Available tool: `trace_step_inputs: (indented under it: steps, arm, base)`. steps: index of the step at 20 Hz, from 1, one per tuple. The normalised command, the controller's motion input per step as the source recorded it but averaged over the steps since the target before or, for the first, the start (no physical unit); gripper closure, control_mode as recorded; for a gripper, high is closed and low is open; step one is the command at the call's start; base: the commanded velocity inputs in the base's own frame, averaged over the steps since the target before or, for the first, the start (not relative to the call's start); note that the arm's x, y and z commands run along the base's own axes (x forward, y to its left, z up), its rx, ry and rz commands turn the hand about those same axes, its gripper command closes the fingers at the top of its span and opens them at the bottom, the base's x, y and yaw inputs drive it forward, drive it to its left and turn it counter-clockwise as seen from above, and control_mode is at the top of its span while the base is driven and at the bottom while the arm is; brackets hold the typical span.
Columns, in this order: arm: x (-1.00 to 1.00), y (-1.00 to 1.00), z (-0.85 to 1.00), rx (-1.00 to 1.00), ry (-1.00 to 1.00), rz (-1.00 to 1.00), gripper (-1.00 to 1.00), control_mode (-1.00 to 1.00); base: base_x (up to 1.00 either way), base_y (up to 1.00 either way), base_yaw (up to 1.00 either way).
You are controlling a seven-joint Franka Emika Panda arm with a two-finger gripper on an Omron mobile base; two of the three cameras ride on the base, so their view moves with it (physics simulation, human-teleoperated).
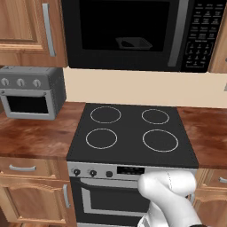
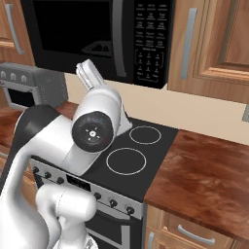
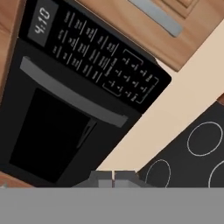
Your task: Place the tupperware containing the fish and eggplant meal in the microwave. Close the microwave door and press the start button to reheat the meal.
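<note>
Right at the bottom of your hand view sits the tool (image 3: 113,177), its two dark tips pressed together with nothing between them, so you're carrying nothing. It hangs in front of the black glass cooktop (image 1: 133,133), below the microwave (image 1: 137,33) and apart from it.

From the tool, the keypad panel (image 3: 103,57) lies ahead and up, past the cream wall strip. That's the relation your next move turns on, I'd say: the hand view is rolled, so the panel runs as a long slanted band with the clock at one end, and the start button should be somewhere in those rows of tiny white labels. I can't read which one it is.

The microwave door (image 1: 119,31) looks shut, flush with the body, with the grey handle strip (image 3: 72,94) lying between window and keypad. Through the dark glass you can make out the tupperware (image 1: 134,43), a shallow rounded rectangle sitting inside. I can't make out the food in it.

Everything up there is glossy black and flat. Wood-grain cabinets flank it, the brown table tops on either side of the stove look polished, and the small grey toaster oven (image 1: 32,92) sits off to the left.
</note>
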Motion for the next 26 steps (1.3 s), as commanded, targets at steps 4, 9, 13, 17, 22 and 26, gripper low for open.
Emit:
trace_step_inputs:
  steps: [4, 9, 13, 17, 22, 26]
  arm:
    - [0.26, 0.00, 0.00, 0.00, 0.04, 0.03, 1.00, -1.00]
    - [0.29, 0.00, 0.00, 0.00, 0.00, 0.00, 1.00, -1.00]
    - [0.21, 0.00, 0.00, 0.00, 0.00, 0.00, 1.00, -1.00]
    - [0.20, 0.01, -0.06, 0.00, 0.00, 0.00, 1.00, -1.00]
    - [0.20, 0.09, -0.07, 0.01, 0.04, 0.00, 1.00, -1.00]
    - [0.26, 0.12, -0.02, 0.05, 0.05, 0.00, 1.00, -1.00]
  base:
    - [0.00, 0.00, 0.00]
    - [0.00, 0.00, 0.00]
    - [0.00, 0.00, 0.00]
    - [0.00, 0.00, 0.00]
    - [0.00, 0.00, 0.00]
    - [0.00, 0.00, 0.00]
